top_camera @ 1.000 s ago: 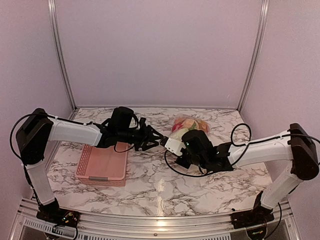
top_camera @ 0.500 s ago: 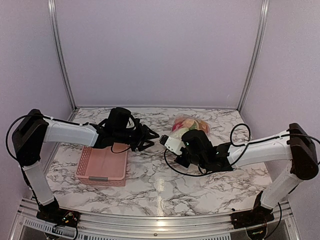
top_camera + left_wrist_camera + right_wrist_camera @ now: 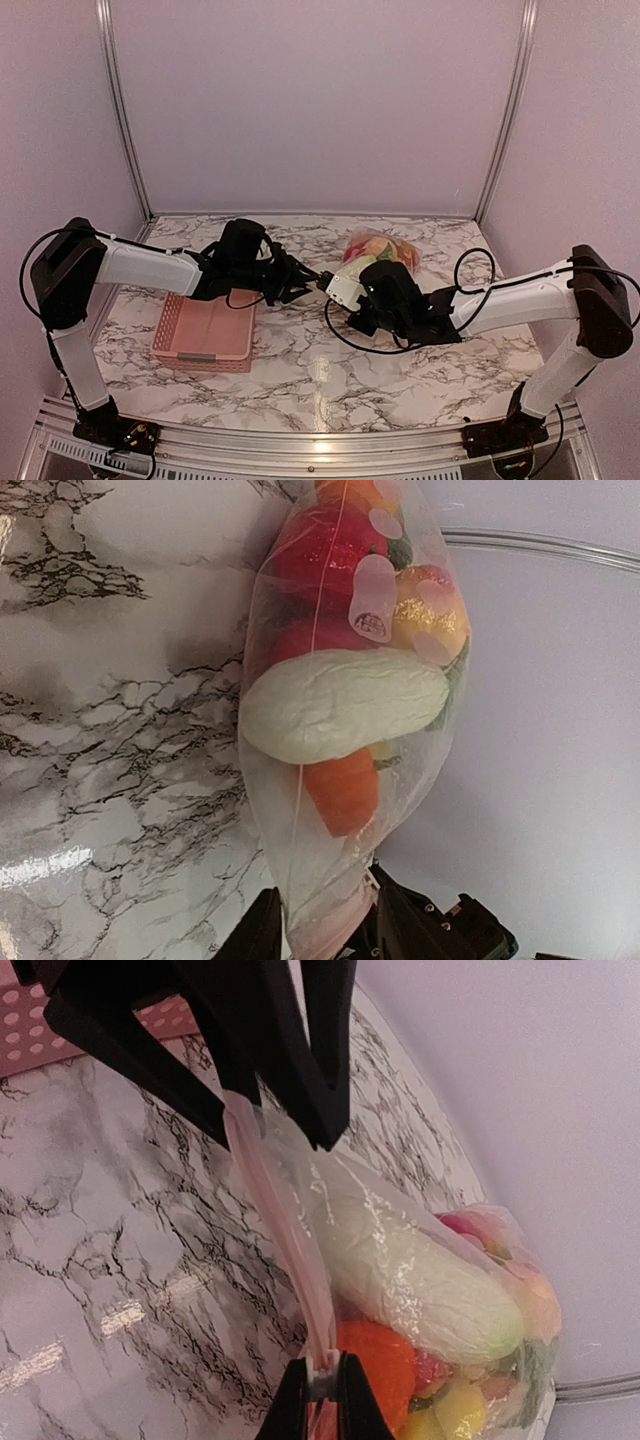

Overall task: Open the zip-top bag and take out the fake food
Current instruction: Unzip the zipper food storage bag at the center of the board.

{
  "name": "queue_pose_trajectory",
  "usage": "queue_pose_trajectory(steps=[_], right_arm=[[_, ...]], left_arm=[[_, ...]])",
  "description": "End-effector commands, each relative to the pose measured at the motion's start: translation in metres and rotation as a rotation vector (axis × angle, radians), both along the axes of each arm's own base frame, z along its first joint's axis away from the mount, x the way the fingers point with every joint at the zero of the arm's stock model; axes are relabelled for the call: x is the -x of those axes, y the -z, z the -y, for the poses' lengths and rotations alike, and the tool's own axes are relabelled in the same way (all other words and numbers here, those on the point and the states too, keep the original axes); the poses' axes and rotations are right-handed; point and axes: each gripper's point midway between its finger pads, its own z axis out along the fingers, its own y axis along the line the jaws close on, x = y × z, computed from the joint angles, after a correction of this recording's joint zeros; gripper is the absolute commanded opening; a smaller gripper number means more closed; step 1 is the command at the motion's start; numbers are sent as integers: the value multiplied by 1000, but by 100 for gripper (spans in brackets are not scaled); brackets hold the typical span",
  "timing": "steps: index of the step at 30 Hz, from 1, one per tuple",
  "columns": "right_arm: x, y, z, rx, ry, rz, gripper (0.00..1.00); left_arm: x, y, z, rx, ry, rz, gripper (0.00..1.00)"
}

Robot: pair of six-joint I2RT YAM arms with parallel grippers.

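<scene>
The zip-top bag (image 3: 380,248) lies at the back middle of the table, clear film packed with fake food (image 3: 372,242). A whitish vegetable (image 3: 345,705), an orange piece (image 3: 342,790) and red fruit (image 3: 325,550) show through it. My right gripper (image 3: 322,1375) is shut on the small white slider at one end of the pink zip strip (image 3: 285,1230). My left gripper (image 3: 325,925) straddles the strip's other end, jaws part open, bag film filling the gap. Seen from above, the left gripper (image 3: 312,278) and the right gripper (image 3: 330,283) nearly meet.
A pink perforated basket (image 3: 205,330) sits at the left front, under my left arm; its corner (image 3: 40,1030) shows in the right wrist view. Pale walls close in the marble table (image 3: 300,380) at the back and on both sides.
My left gripper drew back to the left, then came right again onto the bag's zip end, its jaws narrowing. The right gripper has kept its hold and barely moved.
</scene>
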Motion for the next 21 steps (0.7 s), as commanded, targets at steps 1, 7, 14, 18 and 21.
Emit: queue_pose_trajectory(steps=[1, 7, 14, 18, 21], right_arm=[[-6, -22, -18, -60, -1, 42, 0], [-6, -20, -19, -53, 4, 43, 0], [-1, -15, -11, -17, 6, 28, 0], [7, -10, -4, 7, 14, 14, 0], [12, -6, 4, 22, 28, 6, 0]], left_arm=[[4, 8, 11, 6, 21, -11, 31], [4, 10, 13, 12, 23, -12, 6], [-12, 3, 5, -8, -6, 18, 0], [-24, -6, -5, -23, -31, 50, 0], [-33, -15, -11, -29, -46, 76, 0]])
